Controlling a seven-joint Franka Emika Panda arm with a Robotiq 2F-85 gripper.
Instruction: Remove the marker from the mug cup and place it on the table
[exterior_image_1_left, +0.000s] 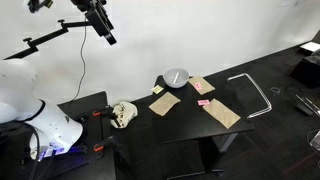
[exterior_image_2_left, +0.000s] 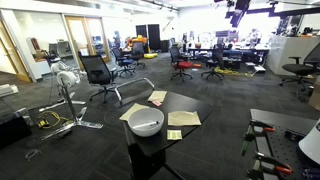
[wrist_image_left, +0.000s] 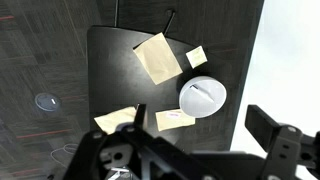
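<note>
Marker (wrist_image_left: 205, 92) sat in the white cup (wrist_image_left: 190, 105), well below your hand (wrist_image_left: 200, 150).
It showed only as a thin slanted line; the cup stood on the counter (wrist_image_left: 110, 70), ahead of your spread, empty fingers.

In the wrist view the gripper (wrist_image_left: 205, 140) was blurred and cut off by the bottom edge, its jaws unreadable, and whatever lay inside the white cup (wrist_image_left: 203, 97) was too small to tell.
</note>
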